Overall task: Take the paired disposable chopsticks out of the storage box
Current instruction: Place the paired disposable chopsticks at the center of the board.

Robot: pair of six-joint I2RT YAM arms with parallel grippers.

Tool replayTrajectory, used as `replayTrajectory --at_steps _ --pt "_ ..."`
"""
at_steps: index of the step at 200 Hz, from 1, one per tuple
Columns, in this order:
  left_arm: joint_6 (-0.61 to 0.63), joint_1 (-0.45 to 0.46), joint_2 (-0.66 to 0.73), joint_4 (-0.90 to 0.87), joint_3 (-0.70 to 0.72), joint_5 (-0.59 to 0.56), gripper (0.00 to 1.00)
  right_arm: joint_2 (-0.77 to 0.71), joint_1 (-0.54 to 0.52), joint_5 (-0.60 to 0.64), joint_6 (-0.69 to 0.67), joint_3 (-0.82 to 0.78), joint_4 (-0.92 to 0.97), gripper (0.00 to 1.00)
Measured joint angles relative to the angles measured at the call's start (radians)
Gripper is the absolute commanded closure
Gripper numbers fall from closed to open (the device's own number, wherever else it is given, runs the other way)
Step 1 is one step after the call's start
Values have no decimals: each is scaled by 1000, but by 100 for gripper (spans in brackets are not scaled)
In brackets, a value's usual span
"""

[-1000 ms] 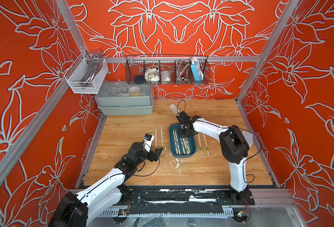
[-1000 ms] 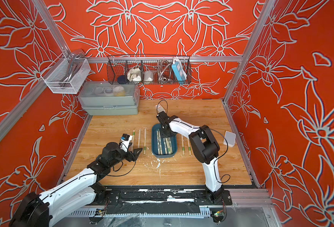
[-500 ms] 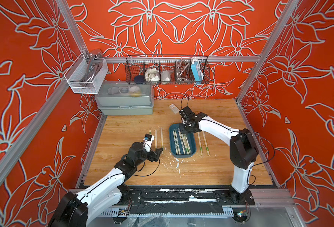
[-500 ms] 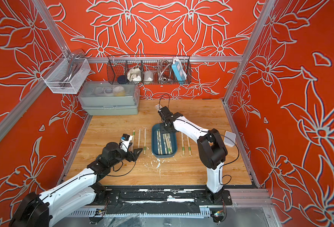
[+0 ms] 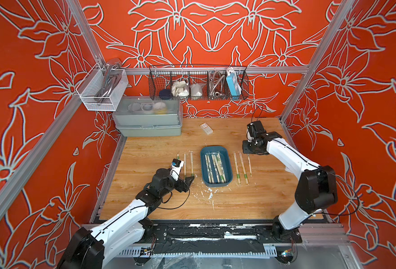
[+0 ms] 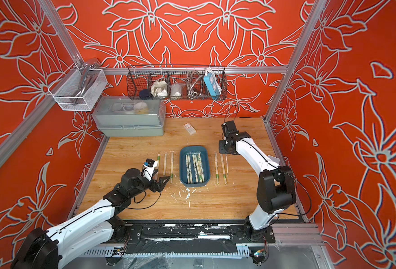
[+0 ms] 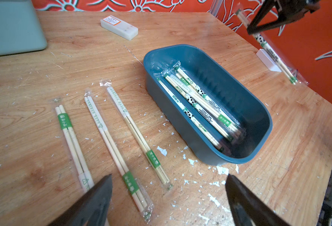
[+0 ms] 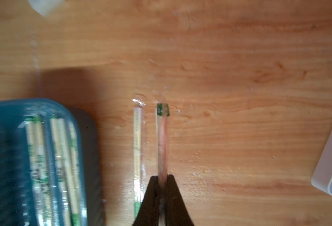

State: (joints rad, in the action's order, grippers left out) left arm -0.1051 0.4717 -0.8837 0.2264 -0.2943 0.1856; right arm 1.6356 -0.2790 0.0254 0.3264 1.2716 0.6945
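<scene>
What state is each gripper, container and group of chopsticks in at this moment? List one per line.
left gripper, open, empty
right gripper, shut on one chopstick pair
storage box, lidless, several pairs inside
grey case, lid shut
loose pairs, lying flat outside the box

The right end effector (image 8: 162,179) has swung from the storage box (image 5: 214,149) rightward, carrying one chopstick pair (image 8: 162,140).

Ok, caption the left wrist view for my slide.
Open left gripper frames three sleeved chopstick pairs lying beside the blue storage box, more pairs inside it.
</scene>
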Motion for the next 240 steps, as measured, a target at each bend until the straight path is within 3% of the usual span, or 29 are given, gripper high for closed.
replayTrajectory --at_steps 65,240 --pt "0 0 0 0 0 9 9 105 85 -30 -51 -114 -97 91" --pt "0 1 -10 8 0 11 9 211 85 -49 -59 -107 -194 86"
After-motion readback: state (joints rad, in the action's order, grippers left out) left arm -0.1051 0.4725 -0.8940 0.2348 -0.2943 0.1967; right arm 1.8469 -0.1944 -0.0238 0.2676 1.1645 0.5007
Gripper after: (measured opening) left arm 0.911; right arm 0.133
